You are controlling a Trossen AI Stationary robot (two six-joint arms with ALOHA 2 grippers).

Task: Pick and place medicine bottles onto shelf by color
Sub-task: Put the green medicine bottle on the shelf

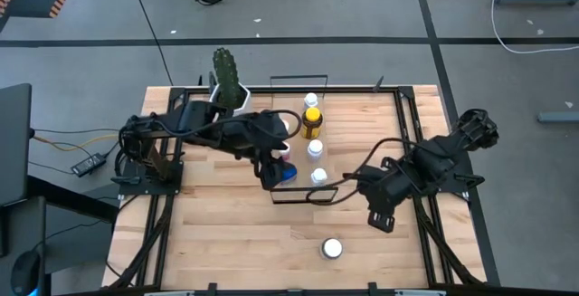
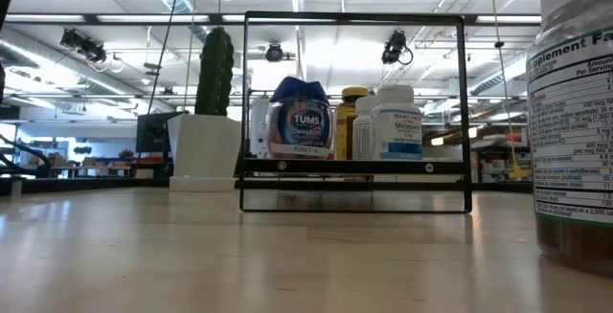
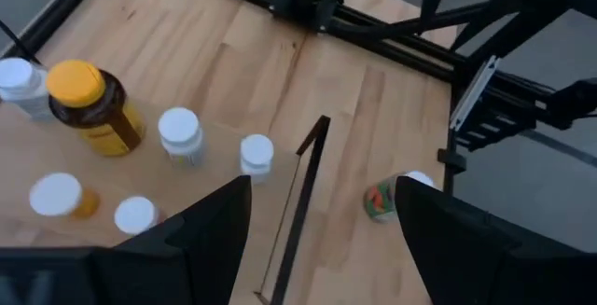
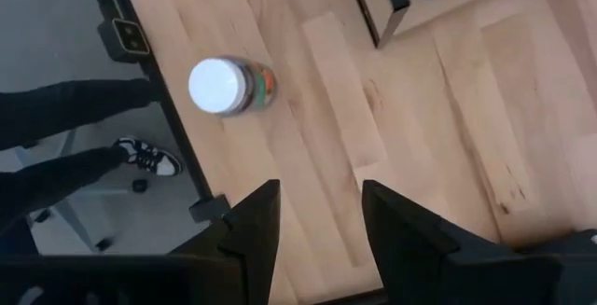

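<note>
The shelf (image 1: 298, 142) is a light-wood board with black wire rails (image 2: 354, 112) at its short ends. Several bottles stand on it: a yellow-capped amber one (image 1: 312, 120), white-capped ones (image 1: 316, 148), and a blue-lidded one (image 2: 305, 120) at the near end. One white-capped bottle (image 1: 333, 248) stands alone on the table near the near edge, and it also shows as that lone bottle (image 4: 229, 86) in the right wrist view. My left gripper (image 3: 322, 240) is open above the shelf's near end, beside the blue-lidded bottle (image 1: 288, 171). My right gripper (image 4: 322, 226) is partly open, above the table right of the shelf.
A white pot with a green cactus (image 1: 226, 79) stands at the table's far side, left of the shelf. A person's legs and a shoe (image 4: 149, 156) show beyond the table's edge. Bare tabletop (image 1: 226, 233) lies near and left of the lone bottle.
</note>
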